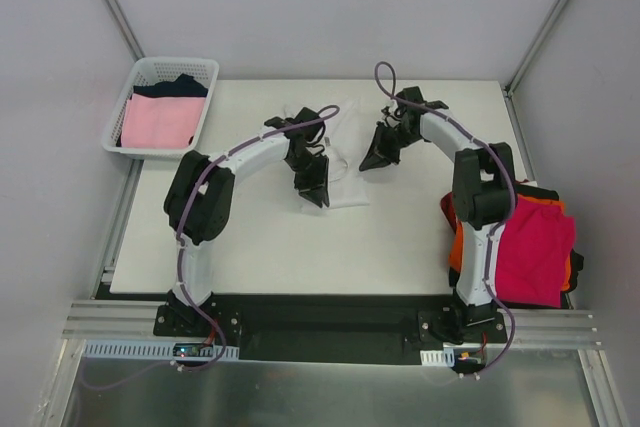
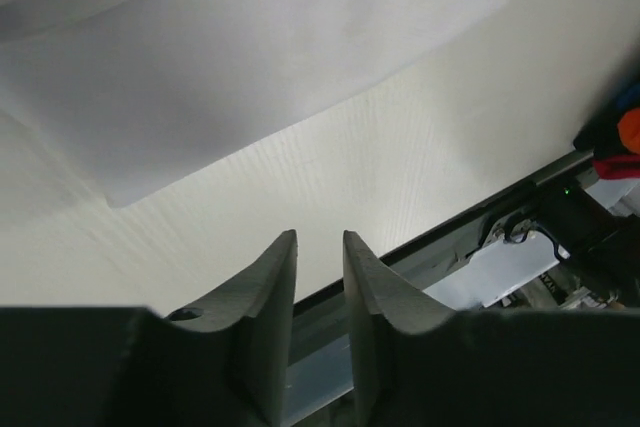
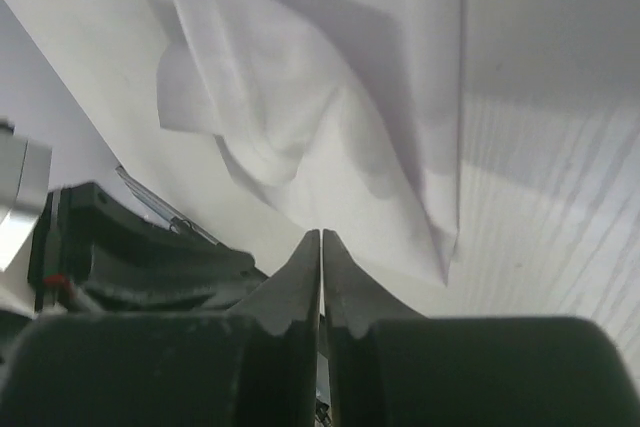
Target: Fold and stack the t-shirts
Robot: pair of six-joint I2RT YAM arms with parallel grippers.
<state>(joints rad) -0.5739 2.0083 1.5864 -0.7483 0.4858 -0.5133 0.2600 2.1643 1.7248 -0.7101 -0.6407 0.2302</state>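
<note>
White cloth on a white table: we see the white t-shirt lying rumpled near the middle of the surface, between the two arms' working ends. We find the left gripper low over the shirt's near left edge. In its wrist view its fingers stand a narrow gap apart with nothing between them; bare tabletop shows through the gap and the cloth lies just beyond. We find the right gripper just off the shirt's right side. In its wrist view the two fingertips are pressed together and folds of white cloth run down to them, though we cannot tell whether any fabric is pinched there. At the table's far left corner sits a white lattice basket, holding a pale pink t-shirt with a navy t-shirt behind it. At the right edge, beside the right arm, a magenta-red t-shirt lies on top of an orange t-shirt, whose edge shows beneath.
</note>
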